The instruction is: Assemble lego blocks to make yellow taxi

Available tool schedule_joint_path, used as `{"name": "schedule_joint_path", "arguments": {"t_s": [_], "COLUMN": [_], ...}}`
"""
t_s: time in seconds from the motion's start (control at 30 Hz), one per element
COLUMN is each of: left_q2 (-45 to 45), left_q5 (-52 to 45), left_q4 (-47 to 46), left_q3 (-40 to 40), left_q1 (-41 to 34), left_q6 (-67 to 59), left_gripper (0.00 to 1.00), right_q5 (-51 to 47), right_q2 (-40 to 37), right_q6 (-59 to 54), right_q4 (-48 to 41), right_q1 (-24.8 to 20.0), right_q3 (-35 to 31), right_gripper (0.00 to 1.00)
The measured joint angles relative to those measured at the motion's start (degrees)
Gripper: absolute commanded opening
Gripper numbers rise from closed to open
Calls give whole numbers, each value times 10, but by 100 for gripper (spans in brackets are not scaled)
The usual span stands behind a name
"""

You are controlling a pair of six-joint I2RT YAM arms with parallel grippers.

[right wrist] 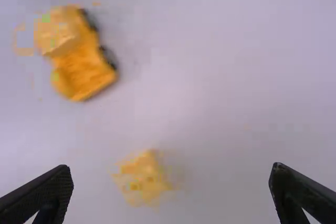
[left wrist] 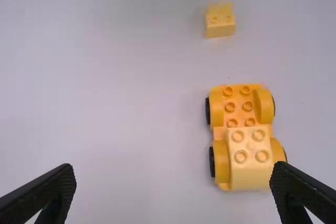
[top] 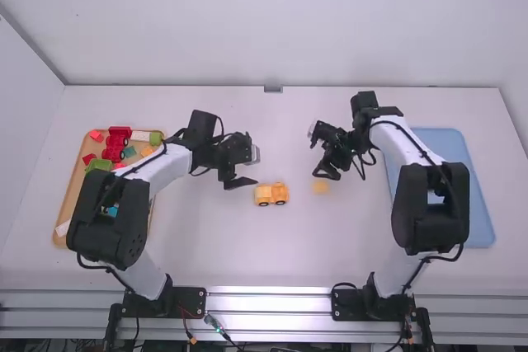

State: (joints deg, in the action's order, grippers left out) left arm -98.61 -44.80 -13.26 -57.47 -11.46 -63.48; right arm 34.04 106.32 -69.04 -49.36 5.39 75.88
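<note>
Jaws released, left and right; left wrist view reveals studs (left wrist: 241,156) atop yellow car (left wrist: 221,163).

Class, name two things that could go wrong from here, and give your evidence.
The loose yellow brick lies skewed and off-centre before the open right end effector, so closing might knock it aside. Nothing grips the wheeled car base, so pressing a brick on could roll it away.

Left gripper (top: 251,169) spread wide; right gripper (top: 318,154) likewise; both angled inward, well apart, fingertips separated.
</note>
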Motion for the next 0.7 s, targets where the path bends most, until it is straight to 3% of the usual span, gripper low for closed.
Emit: {"name": "schedule_joint_path", "arguments": {"t_s": [0.17,0.37,0.57,0.7], "left_q2": [0,0,0,0], "left_q5": [-43,-88,-129,-136], "left_q4": [21,71,157,204], "left_q3": [11,68,119,134], "left_q1": [0,-4,-6,-5], "left_q6": [0,0,11,43], "left_gripper": [99,99,99,99], "right_q5": [67,113,118,117], "right_q2": [0,0,0,0], "right_q6": [-119,-212,-177,-166], "right_q4": [14,103,273,300], "right_q1": [-24,-46,-47,-54], "right_q3": [-16,-126,-220,-253], "right_gripper": [99,100,99,97]}}
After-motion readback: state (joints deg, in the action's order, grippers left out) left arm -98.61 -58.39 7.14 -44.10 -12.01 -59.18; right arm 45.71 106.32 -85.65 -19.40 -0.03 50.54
